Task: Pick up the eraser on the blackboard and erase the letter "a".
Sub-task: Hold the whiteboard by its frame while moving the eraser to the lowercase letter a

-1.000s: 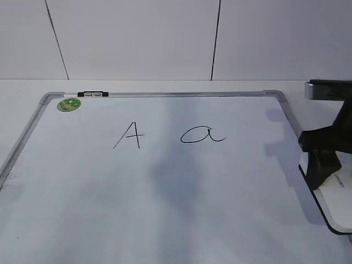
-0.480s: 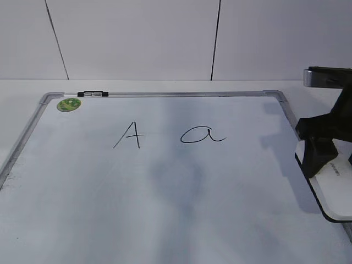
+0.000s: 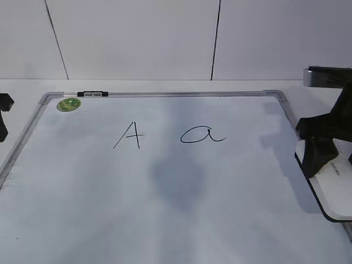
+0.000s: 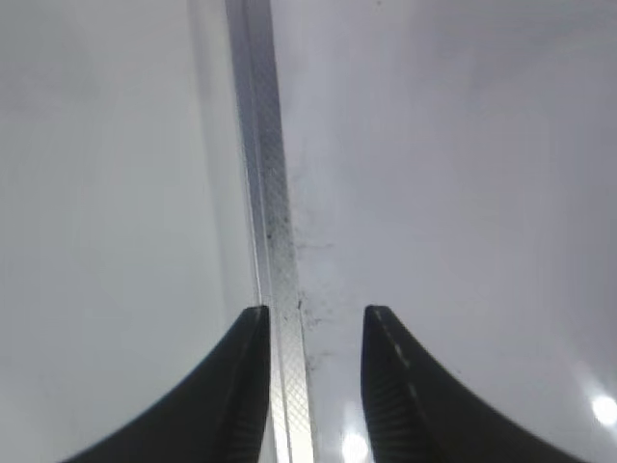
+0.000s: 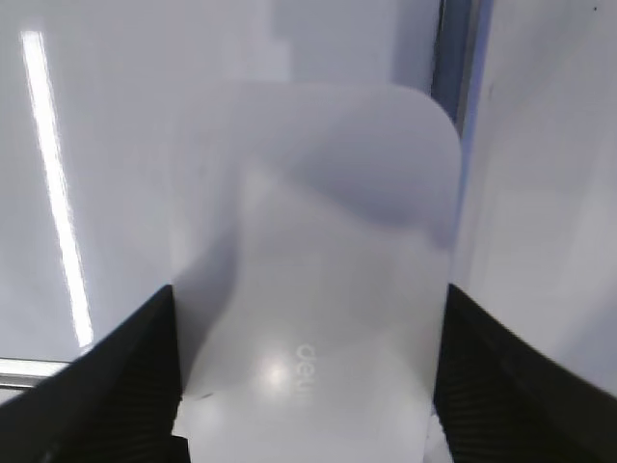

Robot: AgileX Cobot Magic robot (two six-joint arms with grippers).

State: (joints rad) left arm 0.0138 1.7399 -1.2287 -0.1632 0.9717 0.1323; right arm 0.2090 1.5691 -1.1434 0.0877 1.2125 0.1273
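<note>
The blackboard [image 3: 165,192] is a white board with a grey frame, lying flat. The letter "a" [image 3: 202,135] is written in thin black line right of the middle. The eraser [image 3: 336,192], a white block with a dark underside, is at the board's right edge. My right gripper [image 3: 319,159] grips it by its long sides. In the right wrist view the eraser [image 5: 318,241] fills the span between the two fingers [image 5: 307,386]. My left gripper [image 4: 313,328] is open and empty over the board's left frame [image 4: 275,193]. It shows at the left edge of the exterior view [image 3: 3,115].
A capital "A" [image 3: 129,136] is written left of the "a". A green sticker [image 3: 69,104] and a small black-and-silver marker [image 3: 93,94] are at the board's far left corner. A white wall stands behind the table.
My right gripper moved a little up and to the left with the eraser, then held still. My left gripper has come into the exterior view at the left edge.
</note>
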